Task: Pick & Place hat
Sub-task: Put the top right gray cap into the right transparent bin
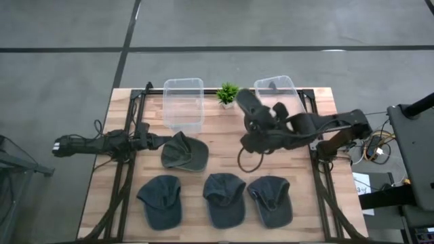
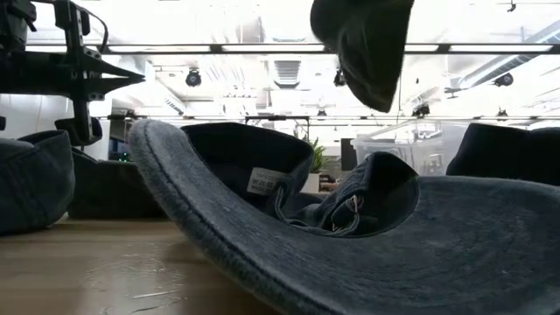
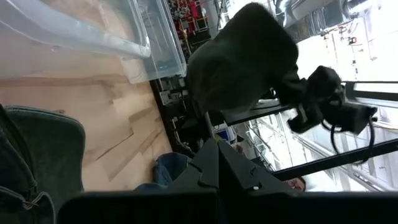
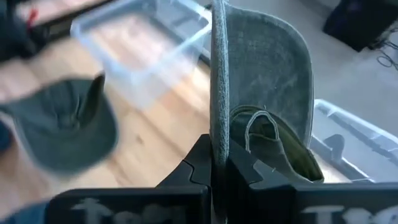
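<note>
Clamped in the right claw (image 4: 214, 163), a cap (image 4: 261, 112) hangs edge-up.

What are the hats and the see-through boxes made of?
The hats, like the one lying by the left gripper (hat), look like soft woven cloth, probably cotton: matte, floppy, with stitching and a sewn-in label in the low view. The right gripper pinches another hat by its stiffer brim. The boxes look like clear, glossy hard plastic; the wooden table shows through them.
</note>
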Available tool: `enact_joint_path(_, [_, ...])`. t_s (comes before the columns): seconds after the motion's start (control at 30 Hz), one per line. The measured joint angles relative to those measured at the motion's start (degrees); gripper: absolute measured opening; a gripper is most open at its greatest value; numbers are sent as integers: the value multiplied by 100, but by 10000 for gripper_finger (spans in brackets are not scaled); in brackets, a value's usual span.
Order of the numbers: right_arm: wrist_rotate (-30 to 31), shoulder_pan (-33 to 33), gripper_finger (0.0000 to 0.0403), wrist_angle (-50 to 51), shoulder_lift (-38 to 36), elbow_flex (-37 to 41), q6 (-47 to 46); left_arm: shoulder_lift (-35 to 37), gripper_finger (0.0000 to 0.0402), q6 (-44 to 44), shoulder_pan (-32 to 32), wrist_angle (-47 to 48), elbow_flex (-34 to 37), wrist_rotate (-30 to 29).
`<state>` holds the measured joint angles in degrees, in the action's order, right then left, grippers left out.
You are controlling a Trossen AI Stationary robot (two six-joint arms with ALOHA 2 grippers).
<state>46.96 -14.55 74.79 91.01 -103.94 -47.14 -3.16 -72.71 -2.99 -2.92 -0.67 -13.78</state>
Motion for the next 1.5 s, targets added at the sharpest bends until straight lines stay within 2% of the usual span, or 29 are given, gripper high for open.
enact_joint_path(0.13, [557, -11, 9, 235, -64, -322, -484, 0, 0, 103, -1, 2, 0, 26])
enact_joint_path(0.27, [1040, 200, 8, 955, 95, -816, -1039, 0, 0, 39, 0, 2, 0, 55])
enact_joint_path(0.37, [1163, 490, 8, 1525, 298, -1162, -1382, 0, 0, 66, 0, 8, 0, 123])
enact_joint_path(0.53, [1145, 1150, 8, 1514, 536, -1357, -1146, 0, 0, 90, 1, 22, 0, 131])
enact_joint_path(0.83, [664, 2328, 8, 1531, 660, -1404, -358, 0, 0, 190, 1, 28, 0, 134])
enact_joint_path(1.1, [-41, 3139, 8, 1524, 803, -1353, 112, 0, 0, 453, 1, 33, 0, 149])
enact_joint_path(1.33, [-894, 3514, 8, 1520, 1166, -1266, 257, 0, 0, 458, 0, 28, 0, 151])
enact_joint_path(1.5, [-1228, 3659, 8, 1521, 1443, -1010, 388, 0, 0, 472, -1, 7, 4, 151])
